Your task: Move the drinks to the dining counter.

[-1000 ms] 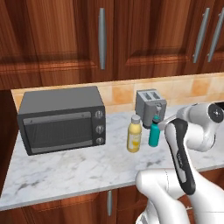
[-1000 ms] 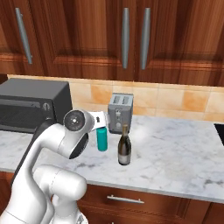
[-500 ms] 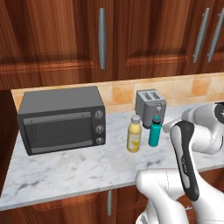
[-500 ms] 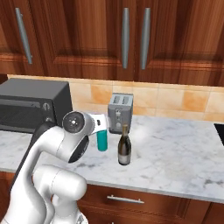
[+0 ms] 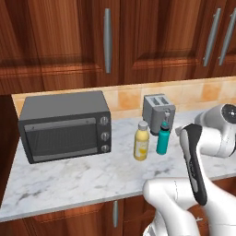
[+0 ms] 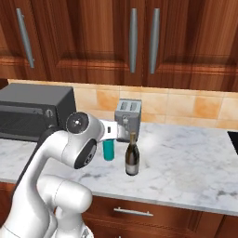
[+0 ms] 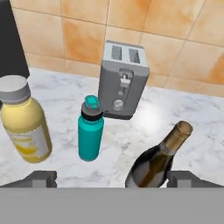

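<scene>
Three drinks stand on the marble worktop [image 6: 186,158], all just in front of the toaster [image 7: 123,80], which I'll take as the marker. The dark wine bottle [image 7: 158,160] stands forward of the toaster and a little to its right in the hand view, upright, and nearest the gripper [image 7: 112,179]. The teal bottle [image 7: 90,130] sits just in front of the toaster's left corner, and the yellow bottle [image 7: 25,124] further left again, near the teal one but apart from it.

The wine bottle looks like glass: I'd guess heavy for its size, rigid, smooth and slippery, and likely to break if dropped. Its neck is thin and tall, so a hold there might let it swing; the wide body below the shoulder seems the safer place. The teal and yellow bottles look lighter and squat, easy to take round the middle.

The fingers are spread fully apart with nothing between them, the tips showing low on either side of the wine bottle's base.

Left of the toaster, beyond the yellow bottle, is the black toaster oven [image 5: 64,124]. Tan tiles [image 7: 175,39] back the toaster, with wooden cabinets [image 6: 139,42] above. The teal bottle is close enough to the wine bottle's left that a finger could nudge it.
</scene>
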Motion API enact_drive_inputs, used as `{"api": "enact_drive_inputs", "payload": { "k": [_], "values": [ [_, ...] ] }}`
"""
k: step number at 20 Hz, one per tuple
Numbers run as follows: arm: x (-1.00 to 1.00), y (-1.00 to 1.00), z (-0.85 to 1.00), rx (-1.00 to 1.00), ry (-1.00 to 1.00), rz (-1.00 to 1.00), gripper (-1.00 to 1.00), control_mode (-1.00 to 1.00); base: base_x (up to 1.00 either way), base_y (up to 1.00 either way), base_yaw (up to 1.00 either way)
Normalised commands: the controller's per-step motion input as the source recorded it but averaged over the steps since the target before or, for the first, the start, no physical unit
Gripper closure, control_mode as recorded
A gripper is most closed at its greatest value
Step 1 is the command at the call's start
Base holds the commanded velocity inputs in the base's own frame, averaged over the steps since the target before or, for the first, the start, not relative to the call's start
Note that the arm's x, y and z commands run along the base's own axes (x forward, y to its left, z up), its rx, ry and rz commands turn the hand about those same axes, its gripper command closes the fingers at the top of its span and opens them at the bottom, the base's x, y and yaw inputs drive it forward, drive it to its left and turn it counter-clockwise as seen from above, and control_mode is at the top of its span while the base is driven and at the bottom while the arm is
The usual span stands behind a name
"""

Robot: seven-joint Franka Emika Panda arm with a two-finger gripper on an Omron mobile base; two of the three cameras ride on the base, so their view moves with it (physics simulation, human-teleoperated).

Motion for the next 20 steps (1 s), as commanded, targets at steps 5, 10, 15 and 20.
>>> {"api": "enact_drive_inputs", "payload": {
  "k": [5, 10, 15, 20],
  "values": [
    [-0.07, -0.46, 0.0, 0.0, 0.0, -0.08, -1.0, -1.0, 0.0, 0.0, 0.0],
    [-0.07, -0.47, 0.0, 0.03, -0.01, 0.01, -1.0, -1.0, 0.0, 0.0, 0.0],
    [-0.29, -0.58, 0.0, 0.05, -0.09, 0.22, -1.0, -1.0, 0.0, 0.0, 0.0],
    [-0.25, -0.57, 0.0, 0.05, -0.12, 0.27, -1.0, -1.0, 0.0, 0.0, 0.0]
  ]
}}
